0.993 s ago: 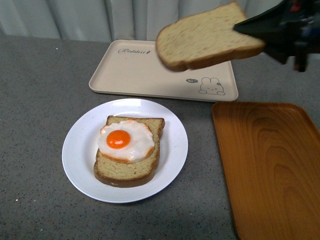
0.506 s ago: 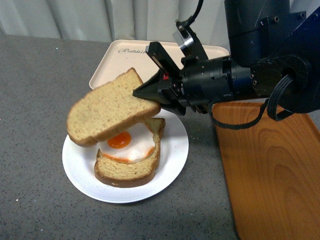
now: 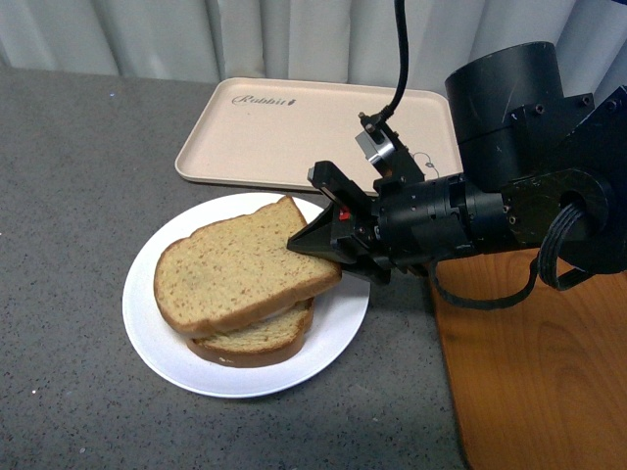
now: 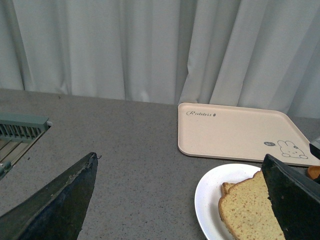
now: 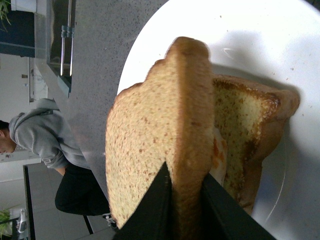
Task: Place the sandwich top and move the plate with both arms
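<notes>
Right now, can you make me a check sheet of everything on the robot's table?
Surface: grey speckled counter.
Job's things: sandwich top lying tilted on the lower slice, on the white plate.
Clutter: beige rabbit tray behind the plate; wooden tray beside it.
Grippers: right gripper shut on the sandwich top's edge; left gripper open, holding nothing.
Cables: black cable rising above the right gripper.
Surroundings: pale curtain; a person in a grey hoodie beyond.

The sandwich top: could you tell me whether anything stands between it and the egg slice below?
Nothing visible does: the sandwich top lies directly over the egg slice on the plate, with the right gripper shut on its edge.
</notes>
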Available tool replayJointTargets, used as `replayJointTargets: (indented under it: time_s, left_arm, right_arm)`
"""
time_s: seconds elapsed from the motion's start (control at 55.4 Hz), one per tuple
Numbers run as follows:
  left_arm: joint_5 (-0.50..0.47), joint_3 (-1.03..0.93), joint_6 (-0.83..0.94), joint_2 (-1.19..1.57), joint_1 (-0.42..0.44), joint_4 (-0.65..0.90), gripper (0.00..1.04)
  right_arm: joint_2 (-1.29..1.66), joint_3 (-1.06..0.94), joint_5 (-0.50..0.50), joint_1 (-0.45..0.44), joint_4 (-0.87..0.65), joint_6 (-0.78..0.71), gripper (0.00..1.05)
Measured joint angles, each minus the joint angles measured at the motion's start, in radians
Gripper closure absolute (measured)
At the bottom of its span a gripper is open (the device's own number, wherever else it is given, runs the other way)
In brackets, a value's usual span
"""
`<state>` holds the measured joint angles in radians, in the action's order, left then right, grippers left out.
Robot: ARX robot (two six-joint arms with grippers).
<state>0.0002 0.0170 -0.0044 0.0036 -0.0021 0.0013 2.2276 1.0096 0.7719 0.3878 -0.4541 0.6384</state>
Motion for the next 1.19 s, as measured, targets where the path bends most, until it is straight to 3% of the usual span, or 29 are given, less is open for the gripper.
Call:
replayJointTargets:
  time_s: [0.235,0.379,0.542,0.632,0.704,0.776,0.903,0.993,1.192]
  left_arm:
    - [0.0,0.0,0.0,0.0,0.0,0.0,0.06]
    - [0.0,0.0,0.0,0.0,0.0,0.0,0.06]
    - [0.0,0.0,0.0,0.0,0.0,0.0,0.06]
    - [0.0,0.0,0.0,0.0,0.0,0.0,0.06]
    - [0.0,0.0,0.0,0.0,0.0,0.0,0.06]
    - [0.0,0.0,0.0,0.0,0.0,0.0,0.06]
    - [0.0,0.0,0.0,0.0,0.0,0.0,0.06]
    - [0.0,0.0,0.0,0.0,0.0,0.0,0.06]
    - [0.0,0.0,0.0,0.0,0.0,0.0,0.06]
  right_arm:
    - [-0.072,-0.084,-0.084,-0.048,-0.016,-0.033,0.37]
    - [-0.208,-0.149,-0.214,-0.126,-0.025,-0.081,0.09]
    - [-0.316,-0.219,-0.438,-0.192,-0.029,-0.187,0.09]
    - [-0.404,-0.301,-0.671,-0.243,-0.052,-0.292,0.09]
    - [-0.458,-0.362,-0.767,-0.27,-0.094,-0.339,0.09]
    - [-0.44,-0.47,-0.852,-0.295,-0.385,-0.456,0.23]
    - [-0.497,-0.691,-0.845,-0.312,-0.867,-0.596,0.52]
    - [-0.608,-0.748,-0.84,-0.323,-0.904,-0.618,0.68]
    - [-0.749,-0.848,-0.778,-0.377,-0.835,-0.633,1.0]
